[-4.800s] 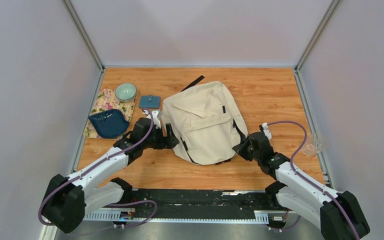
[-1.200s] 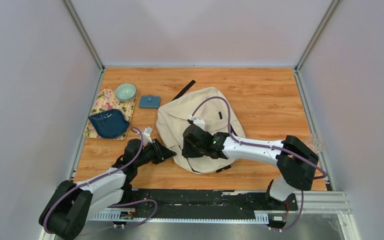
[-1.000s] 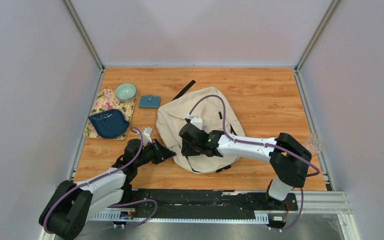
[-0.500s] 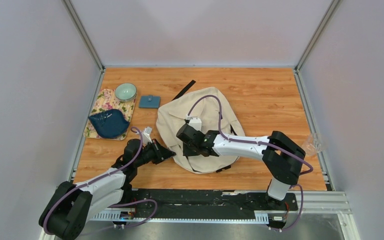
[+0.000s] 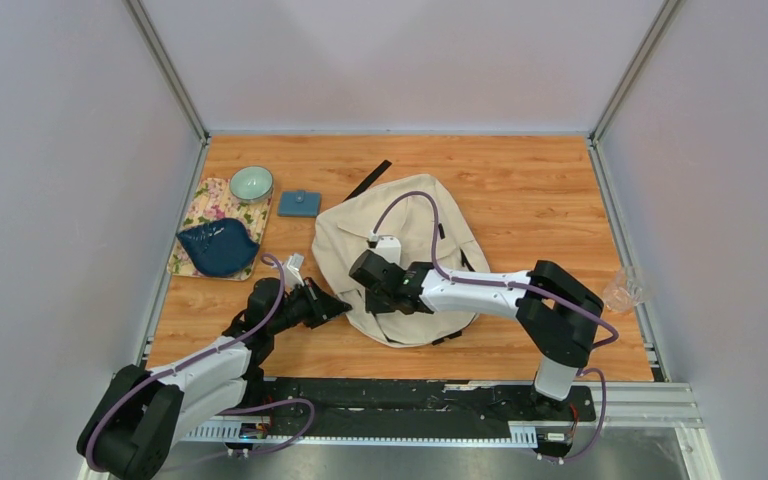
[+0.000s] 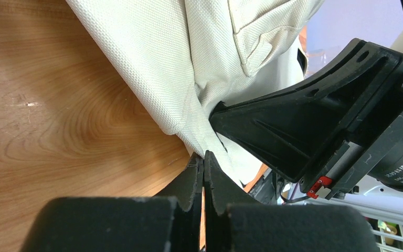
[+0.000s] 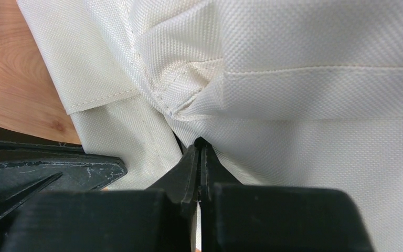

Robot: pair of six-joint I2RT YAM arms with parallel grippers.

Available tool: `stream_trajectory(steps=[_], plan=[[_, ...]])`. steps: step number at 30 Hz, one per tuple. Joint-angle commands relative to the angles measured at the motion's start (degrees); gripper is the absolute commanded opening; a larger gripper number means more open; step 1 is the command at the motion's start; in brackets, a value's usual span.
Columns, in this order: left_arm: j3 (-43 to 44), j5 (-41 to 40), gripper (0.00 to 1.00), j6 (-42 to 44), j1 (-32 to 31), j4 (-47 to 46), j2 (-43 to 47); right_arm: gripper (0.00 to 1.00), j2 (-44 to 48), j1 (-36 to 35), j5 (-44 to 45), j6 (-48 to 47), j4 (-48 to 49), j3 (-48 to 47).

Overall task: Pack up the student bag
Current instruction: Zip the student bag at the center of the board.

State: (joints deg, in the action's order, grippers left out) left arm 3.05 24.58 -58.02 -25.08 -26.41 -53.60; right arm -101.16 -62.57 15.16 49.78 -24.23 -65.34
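Note:
The student bag (image 5: 345,235), a big cream backpack, lies mid-table with its near-left corner bunched. My left gripper (image 5: 347,306) sits low at that corner. In the left wrist view the bag (image 6: 162,63) tapers to a taut point in my left gripper (image 6: 203,157), which is shut on the fabric edge. My right gripper (image 5: 368,303) reaches across the bag from the right, close beside the left one. In the right wrist view my right gripper (image 7: 199,143) is shut at a fold of the bag (image 7: 320,105), where a dark zip line ends.
A dark blue dish (image 5: 218,247) lies on a floral mat (image 5: 200,205) at the left, with a pale green bowl (image 5: 251,183) behind it. A small blue pouch (image 5: 300,203) and a black strap (image 5: 370,180) lie behind the bag. Clear plastic (image 5: 625,290) sits at the right edge.
My right gripper has moved well left over the bag with its jaws shut. The left arm has moved a little and closed its jaws on the bag's corner.

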Motion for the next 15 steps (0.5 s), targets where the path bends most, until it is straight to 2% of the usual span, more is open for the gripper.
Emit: stream_trajectory(steps=[1,7,15], plan=[[-5.77,2.76,0.0,-0.25,-0.14,-2.06,1.05,0.0,-0.44,-0.28,3.65,0.58,0.06,-1.37],[-5.86,2.23,0.0,-0.08,-0.06,-1.54,0.96,0.0,3.77,-1.06,3.92,-1.09,1.9,1.61],[-5.33,0.21,0.0,0.8,-0.14,0.84,0.78,0.0,13.52,-4.23,-1.35,-0.21,5.42,11.71]])
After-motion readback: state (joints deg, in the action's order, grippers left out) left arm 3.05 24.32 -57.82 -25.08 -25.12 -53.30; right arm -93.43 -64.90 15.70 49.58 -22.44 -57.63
